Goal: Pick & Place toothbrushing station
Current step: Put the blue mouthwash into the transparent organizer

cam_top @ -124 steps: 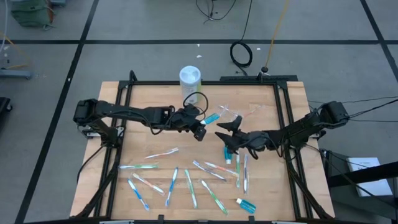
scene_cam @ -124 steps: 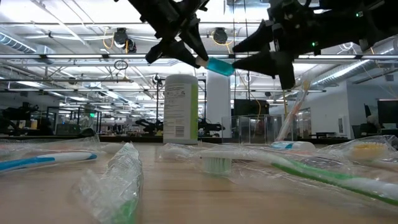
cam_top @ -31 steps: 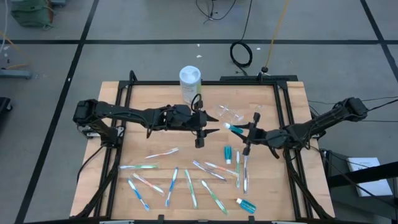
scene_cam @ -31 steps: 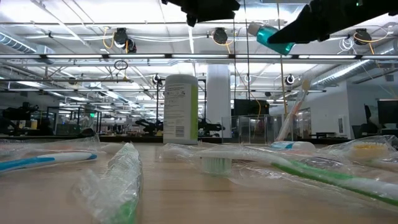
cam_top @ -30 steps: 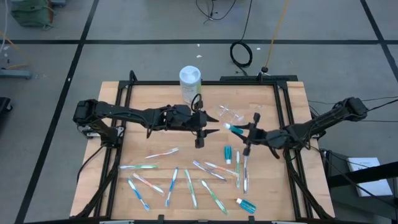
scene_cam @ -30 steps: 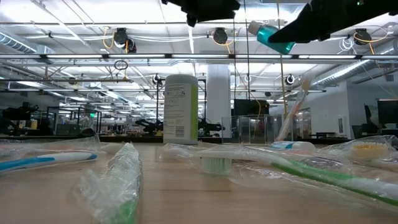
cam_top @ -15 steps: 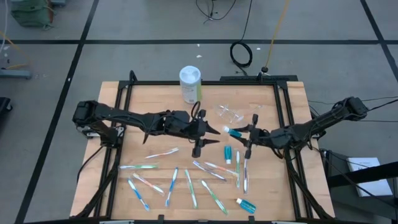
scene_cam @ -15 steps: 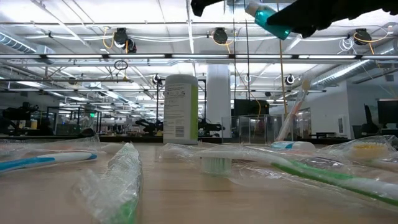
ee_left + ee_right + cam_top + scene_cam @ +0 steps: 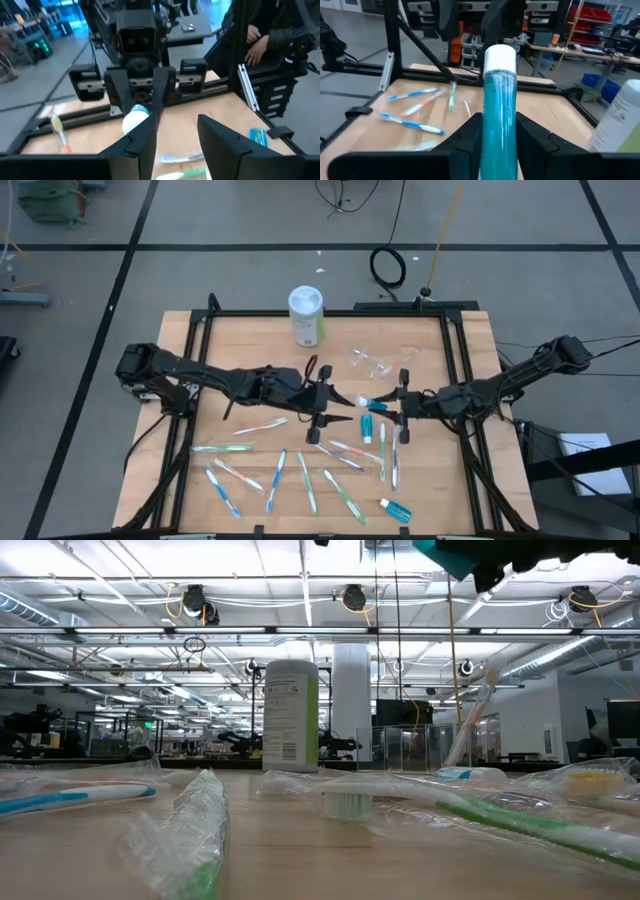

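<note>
A teal toothpaste tube with a white cap hangs above the table's middle, and my right gripper is shut on it. My left gripper faces it from the table's left, open, with nothing between its fingers. The tube's cap is just beyond them. The clear cup lies on the table behind both grippers. Several toothbrushes lie flat on the near half. Two more tubes lie there as well. My right gripper pinches the tube's teal body between its two fingers, below the middle. The fingers come about level from the table's right and lie along the tube. The tube is lifted clear, its white cap pointing toward my left gripper.
A tall white-lidded canister with a green label stands at the far edge. A dark frame borders the wooden table. A wrapped toothbrush lies close to the low camera. A person's hand shows beyond the table's right side.
My left gripper has swung toward the table's near edge and a little right. My right gripper has turned at the wrist and carried the tube a little toward the near edge and slightly up. The tube's cap end now stands in front of the left fingertips.
</note>
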